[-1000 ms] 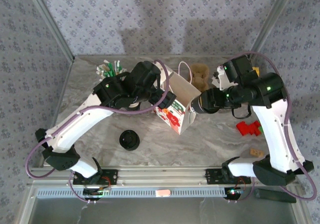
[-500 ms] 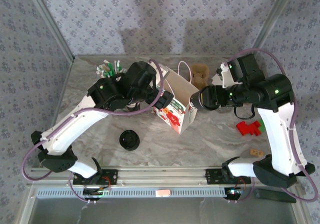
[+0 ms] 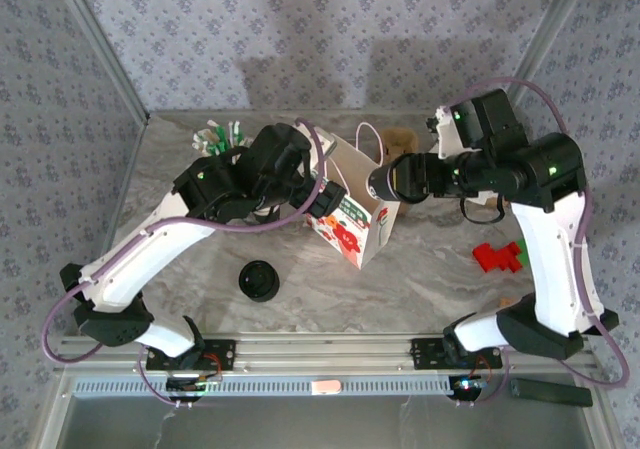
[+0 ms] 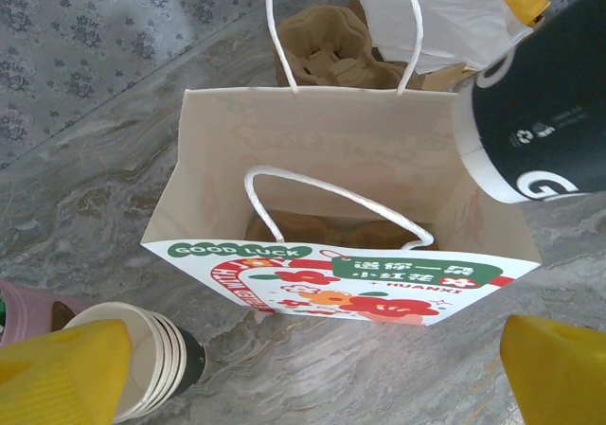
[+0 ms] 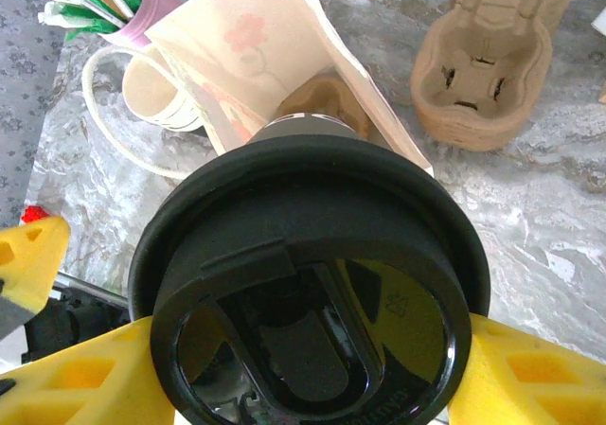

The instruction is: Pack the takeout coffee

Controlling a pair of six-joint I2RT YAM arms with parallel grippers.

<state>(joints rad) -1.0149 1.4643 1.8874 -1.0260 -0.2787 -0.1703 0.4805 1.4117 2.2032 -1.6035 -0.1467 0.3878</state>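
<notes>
Sideways, takeout coffee (image 3: pixel 392 181), black lid (image 5: pixel 312 283), dark sleeve (image 4: pixel 549 94), clenched in right tool (image 5: pixel 308 373) beside paper bag (image 4: pixel 331 160) rim, left tool (image 4: pixel 308 373) released.

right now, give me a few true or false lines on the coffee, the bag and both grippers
1. The right gripper is closed on the takeout coffee. True.
2. The coffee stands inside the paper bag. False: it is held in the air at the bag's rim, not yet inside.
3. The left gripper is open and holds nothing. True.
4. The bag lies flat on its side. False: it stands upright with its mouth open.
5. A brown cardboard tray lies in the bag. True.
</notes>
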